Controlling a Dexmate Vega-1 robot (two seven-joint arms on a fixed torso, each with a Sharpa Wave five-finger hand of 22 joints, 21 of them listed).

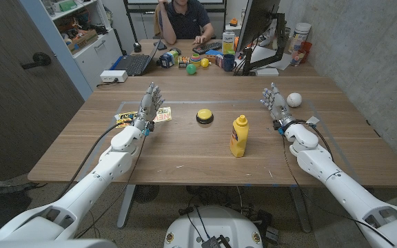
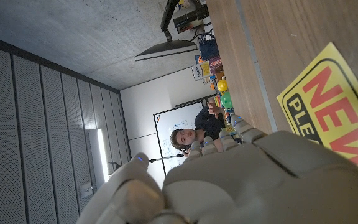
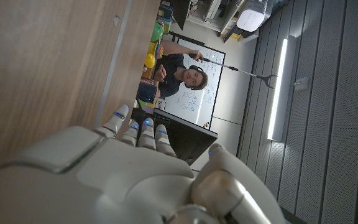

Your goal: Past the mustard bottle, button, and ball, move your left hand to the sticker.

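Head view: the left hand (image 1: 149, 105), fingers spread and holding nothing, stands beside the yellow sticker (image 1: 126, 118) near the tabletop's (image 1: 185, 155) left edge. The right hand (image 1: 276, 103) is likewise open near the white ball (image 1: 293, 99); the yellow button (image 1: 205, 116) and mustard bottle (image 1: 239, 136) sit mid-tabletop. Left wrist view: the sticker (image 2: 334, 106) lies just beside the hand (image 2: 241, 180).

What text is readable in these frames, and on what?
"NEW" in red, cut off by the frame edge, on the yellow sticker, left wrist view.
"PLE", black-bordered line below it, cut off by the left hand, same sticker.
Sticker in the head view: print too small to read.
Mustard bottle: no readable label.
Whiteboard behind the person: scribbles, illegible.
Boxes and cans at the table's far end: too small to read.
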